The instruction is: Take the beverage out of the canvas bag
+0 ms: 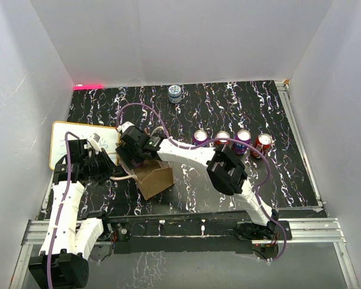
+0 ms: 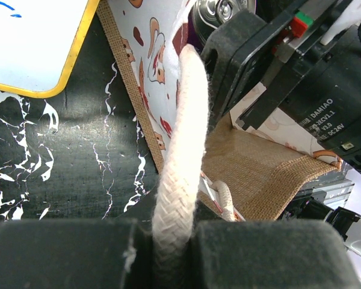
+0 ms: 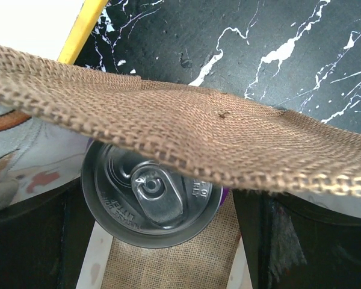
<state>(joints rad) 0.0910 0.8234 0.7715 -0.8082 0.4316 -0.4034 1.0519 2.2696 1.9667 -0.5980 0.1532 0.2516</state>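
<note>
Marbled black table (image 1: 228,108): left claw (image 2: 171,241) pinches the bag (image 3: 186,132) handle (image 2: 183,150); right claw (image 3: 156,208) spread wide astride can (image 3: 145,180) inside bag.

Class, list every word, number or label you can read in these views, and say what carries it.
"DAMIAO": on the black motor housing.
"V3.0": same housing.
"DC24V": same housing.
One more line there: blurred.
Too small to read: embossing on the beverage can lid, labels of the four standing cans.

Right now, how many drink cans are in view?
6: four cans in a row right of the canvas bag, a blue-white can far behind them, one can inside the bag. Others may hide there.
</note>
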